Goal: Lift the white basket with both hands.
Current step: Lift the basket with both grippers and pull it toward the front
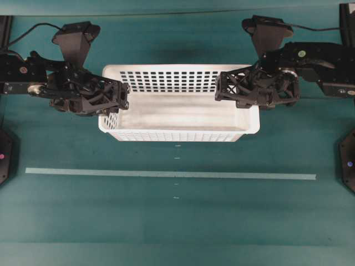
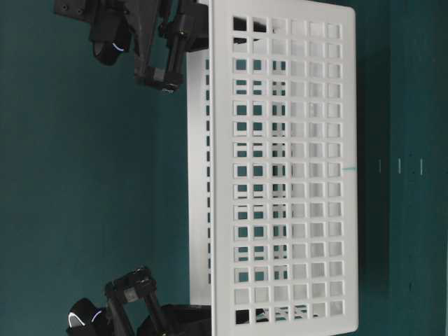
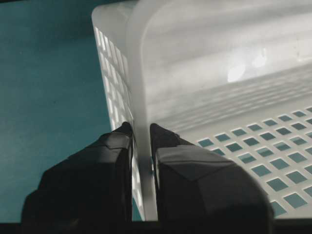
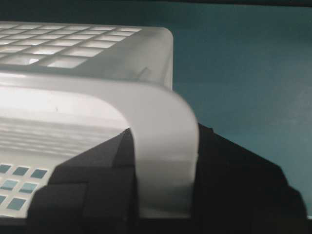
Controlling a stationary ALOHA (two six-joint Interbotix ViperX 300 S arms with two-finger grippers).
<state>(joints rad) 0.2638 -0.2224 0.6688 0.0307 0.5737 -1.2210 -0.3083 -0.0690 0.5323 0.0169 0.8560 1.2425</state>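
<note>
Two black robot arms are reaching in from opposite sides of a teal table [image 1: 83, 221], each meeting one short end of a white basket [image 1: 177, 113].

Starting at nine o'clock in the overhead view, the left gripper [image 1: 123, 95] is sitting at the basket's left end wall. Its wrist camera shows the two black fingers [image 3: 117, 146] pressing close on either side of the thin white rim, one outside the wall and one inside, so the gripper is pinching the basket's left edge with only the plastic between its tips.

Moving toward the centre, the basket is lying lengthwise across the upper middle of the table, its long sides running from nine to three o'clock. Its walls are showing rows of small square holes, and its floor is plain and solid. Just below it, toward six o'clock, a pale strip of tape [image 1: 166, 174] is running across the table, well apart from the basket. From the table-level view, which is turned on its side, I cannot tell for certain whether the basket's floor is touching the table or slightly raised.

At three o'clock, the right gripper [image 1: 219, 88] is covering the basket's right end. Its wrist camera shows the rolled rim passing between the dark fingers [image 4: 92, 165], one on each side, clamping the basket's right edge.
</note>
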